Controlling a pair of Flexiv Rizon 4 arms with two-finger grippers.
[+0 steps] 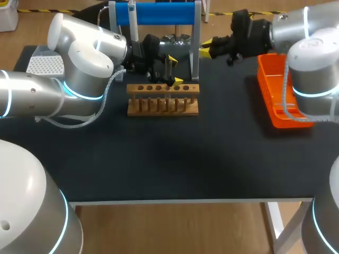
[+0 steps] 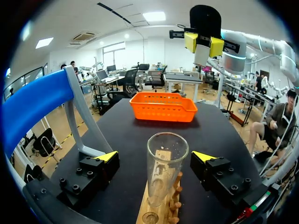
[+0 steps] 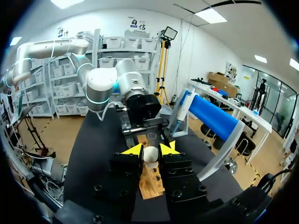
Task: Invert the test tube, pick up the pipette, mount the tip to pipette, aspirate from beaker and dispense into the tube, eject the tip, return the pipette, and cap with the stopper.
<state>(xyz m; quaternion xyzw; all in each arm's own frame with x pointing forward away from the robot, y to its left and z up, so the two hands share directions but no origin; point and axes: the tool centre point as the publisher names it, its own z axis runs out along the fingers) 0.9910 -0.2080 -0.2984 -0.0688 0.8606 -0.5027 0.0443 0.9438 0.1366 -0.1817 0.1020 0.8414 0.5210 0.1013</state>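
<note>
Tube [image 2: 166, 168] upright in wooden rack [image 2: 163, 211]

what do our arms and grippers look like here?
Left arm and right arm: rounded silver-white links, cyan light rings at joints, pale external cable loops. Left gripper and right gripper: black blocky bodies with bolt holes, yellow wedge tips.

two grippers: left gripper [image 1: 175, 70], right gripper [image 1: 207, 46]. one wooden rack [image 1: 162, 98], one glass tube [image 2: 166, 168], one stopper [image 3: 150, 156], one orange basket [image 1: 279, 95] at right, one blue stand [image 1: 156, 13] at top, one white box [image 1: 45, 64] upper left.
</note>
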